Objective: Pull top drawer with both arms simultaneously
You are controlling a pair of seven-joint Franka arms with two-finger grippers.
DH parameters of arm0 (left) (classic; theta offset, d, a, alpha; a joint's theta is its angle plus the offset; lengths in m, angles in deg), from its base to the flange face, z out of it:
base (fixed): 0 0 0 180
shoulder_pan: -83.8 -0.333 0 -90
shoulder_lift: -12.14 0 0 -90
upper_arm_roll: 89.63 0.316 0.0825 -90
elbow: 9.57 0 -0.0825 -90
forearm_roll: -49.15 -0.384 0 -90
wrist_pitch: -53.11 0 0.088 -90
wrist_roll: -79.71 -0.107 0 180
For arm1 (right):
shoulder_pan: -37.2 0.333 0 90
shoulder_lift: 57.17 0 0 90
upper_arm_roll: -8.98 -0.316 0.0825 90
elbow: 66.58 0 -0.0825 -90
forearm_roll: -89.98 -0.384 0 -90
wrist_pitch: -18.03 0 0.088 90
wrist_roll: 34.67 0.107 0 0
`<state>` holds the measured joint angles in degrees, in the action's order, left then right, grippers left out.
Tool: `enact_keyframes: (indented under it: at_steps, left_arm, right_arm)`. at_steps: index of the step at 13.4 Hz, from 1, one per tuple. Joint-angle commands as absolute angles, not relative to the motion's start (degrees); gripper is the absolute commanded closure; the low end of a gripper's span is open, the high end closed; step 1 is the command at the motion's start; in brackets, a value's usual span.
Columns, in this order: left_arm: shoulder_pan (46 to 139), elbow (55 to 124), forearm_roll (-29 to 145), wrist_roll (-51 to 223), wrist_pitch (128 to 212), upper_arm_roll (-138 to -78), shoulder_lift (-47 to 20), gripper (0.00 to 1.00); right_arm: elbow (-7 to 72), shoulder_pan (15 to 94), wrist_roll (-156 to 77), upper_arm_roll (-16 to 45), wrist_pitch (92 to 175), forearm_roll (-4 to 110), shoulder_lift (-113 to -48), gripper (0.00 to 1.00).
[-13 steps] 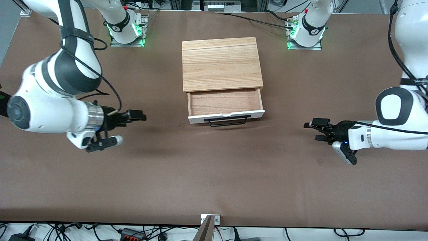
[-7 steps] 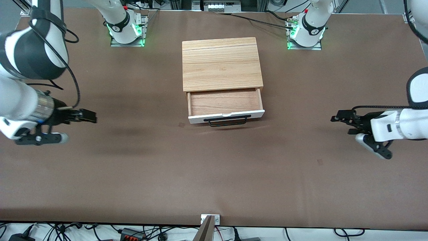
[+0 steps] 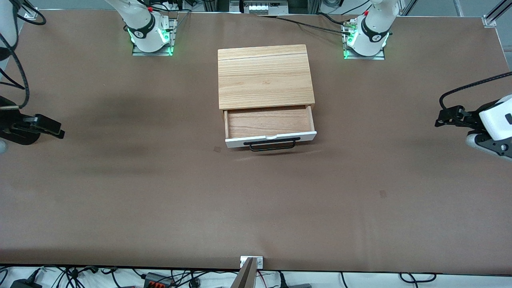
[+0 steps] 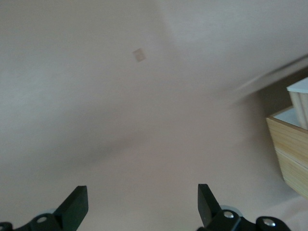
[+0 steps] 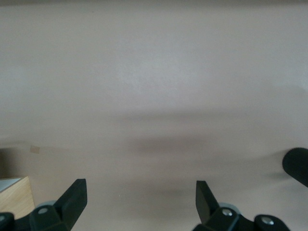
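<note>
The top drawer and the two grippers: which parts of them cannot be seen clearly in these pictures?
- Top drawer, front view: the white panel shows only as a thin strip because the camera looks down from above.
- Top drawer, left wrist view: blurred and cut by the picture's edge; the handle is not shown.
- Right gripper, front view: its arm is cut by the picture's edge.
- Left gripper, front view: its arm is also cut by the edge.

Wide bare tabletop [image 3: 256,208] stretches on every side of the wooden casing [image 3: 265,76]. The top drawer [image 3: 270,127] juts out toward the camera, its black handle [image 3: 272,144] unobstructed. Right pincer [image 3: 48,127] hangs over the right arm's end, left pincer [image 3: 450,118] over the left's, both spread wide and well apart from the drawer.
</note>
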<state>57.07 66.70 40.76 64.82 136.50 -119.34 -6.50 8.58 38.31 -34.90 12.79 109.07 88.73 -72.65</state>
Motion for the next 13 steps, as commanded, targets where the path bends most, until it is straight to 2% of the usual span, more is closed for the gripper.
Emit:
enact_keyframes:
  at_steps: [1,4,7,8,11,12,13]
  left_arm:
    - [57.0,67.4,38.7,76.3,135.8,-119.2,-4.2,0.0]
    - [57.1,67.4,38.8,81.8,136.1,-119.5,-4.1,0.0]
    - [56.9,67.3,39.3,81.4,135.8,-119.7,-2.7,0.0]
    - [56.9,67.3,39.4,81.3,136.0,-119.6,-2.7,0.0]
    - [58.3,66.3,39.8,81.3,136.3,-119.6,-2.4,0.0]
    - [61.4,66.7,39.8,81.4,136.5,-118.0,-2.1,0.0]
    - [65.4,66.8,40.0,81.3,136.7,-113.4,-1.4,0.0]
  right_arm:
    - [12.3,37.5,-34.5,11.0,109.4,90.1,-68.9,0.0]
    - [17.8,37.5,-34.8,11.0,109.1,90.2,-64.5,0.0]
    - [32.2,37.8,-35.0,10.8,119.9,91.1,-56.7,0.0]
    - [34.8,37.7,-35.0,10.8,121.6,91.0,-55.1,0.0]
    - [33.1,37.6,-35.5,10.8,120.3,91.0,-55.2,0.0]
    - [32.7,37.6,-35.5,10.8,119.7,90.9,-55.2,0.0]
    - [31.2,37.6,-35.5,10.8,118.5,90.9,-55.7,0.0]
